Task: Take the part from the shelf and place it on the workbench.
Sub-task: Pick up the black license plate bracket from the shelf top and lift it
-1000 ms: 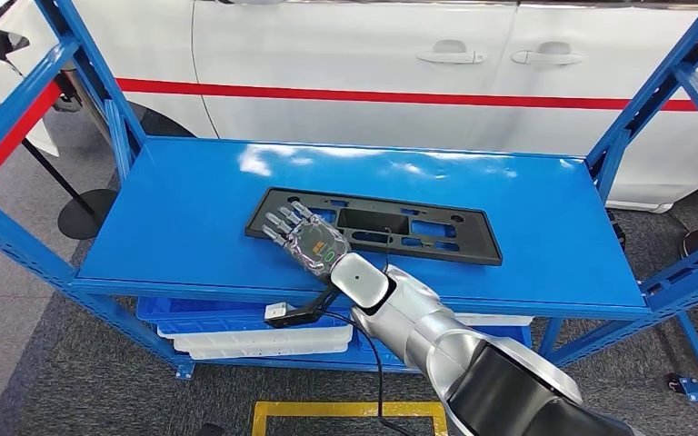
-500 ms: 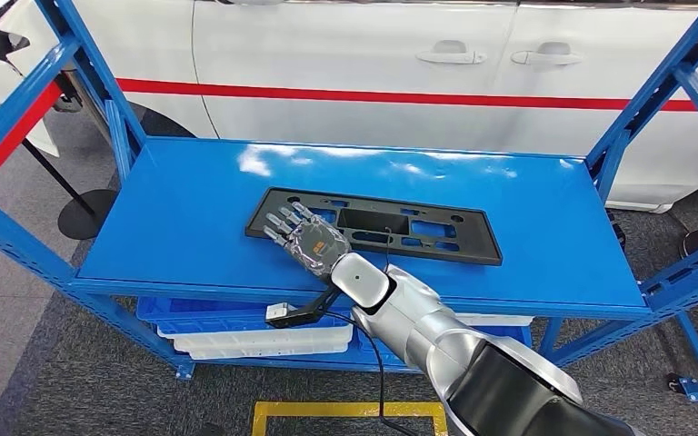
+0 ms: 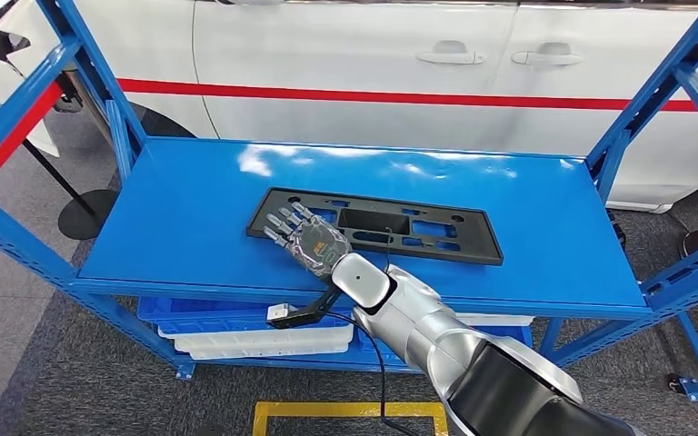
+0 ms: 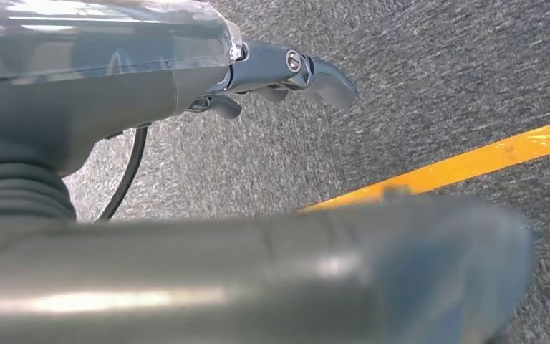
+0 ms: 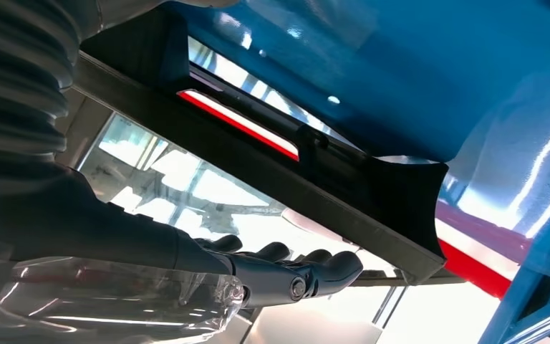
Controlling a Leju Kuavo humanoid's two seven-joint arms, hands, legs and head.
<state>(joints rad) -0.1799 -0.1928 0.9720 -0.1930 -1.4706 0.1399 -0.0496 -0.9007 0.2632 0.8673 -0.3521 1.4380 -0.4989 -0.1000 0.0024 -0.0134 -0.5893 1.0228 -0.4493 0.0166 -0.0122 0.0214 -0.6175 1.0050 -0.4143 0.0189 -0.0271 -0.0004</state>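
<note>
Part (image 3: 377, 225) – flat black plastic panel with cutouts – lies flat on the blue shelf (image 3: 191, 218), centre of the head frame, white car (image 3: 354, 64) behind it. Right hand (image 3: 304, 238) sits over the panel's left end, palm down, fingers stretched forward and slightly fanned; the head view does not let me tell whether it touches the panel or hovers just above. Right wrist camera puts the fingers (image 5: 308, 272) over the panel's left end, lightly curled, nothing pinched between them – so I'd call it no grasp yet. Left hand (image 4: 272, 72) hangs by the floor near a yellow line (image 4: 473, 161), fingers loosely bent, holding nothing. White trays (image 3: 264, 338) sit on the lower shelf level. My read: early stage, reach done, grip not made. Left to do: close on the edge, lift, carry to the workbench, set down. Thin flat panel – edge grip may slip.
</note>
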